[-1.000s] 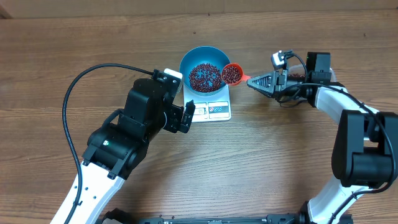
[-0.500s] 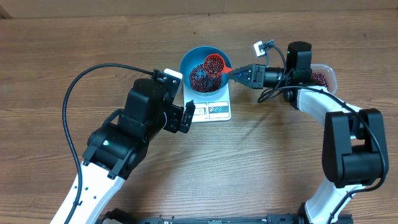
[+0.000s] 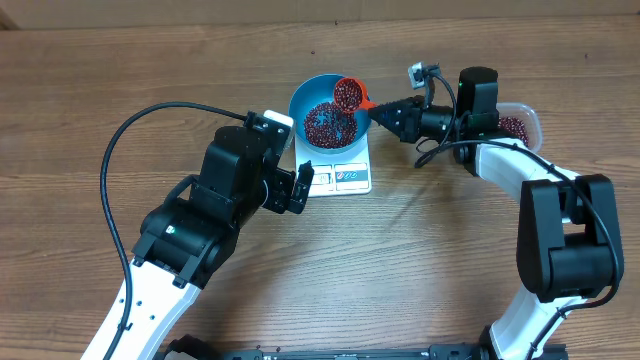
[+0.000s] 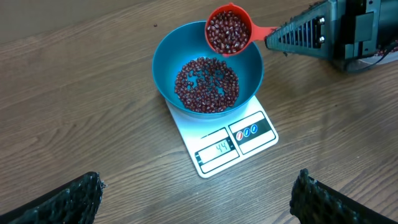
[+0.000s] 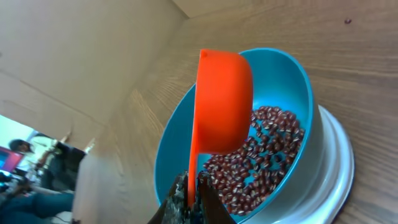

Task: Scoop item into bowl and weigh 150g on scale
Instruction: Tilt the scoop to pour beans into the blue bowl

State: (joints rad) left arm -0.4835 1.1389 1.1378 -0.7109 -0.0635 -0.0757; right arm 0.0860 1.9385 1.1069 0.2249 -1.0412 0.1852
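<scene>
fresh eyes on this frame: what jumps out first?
A red scoop full of beans, pinched by its handle in the right fingers, hangs tipped over the far rim of the blue bowl. The bowl sits on the white scale with more beans spread across its bottom, and the scale's display reads 44.

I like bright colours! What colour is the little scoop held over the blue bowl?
An orange-red plastic scoop, best seen in the right wrist view.
</scene>
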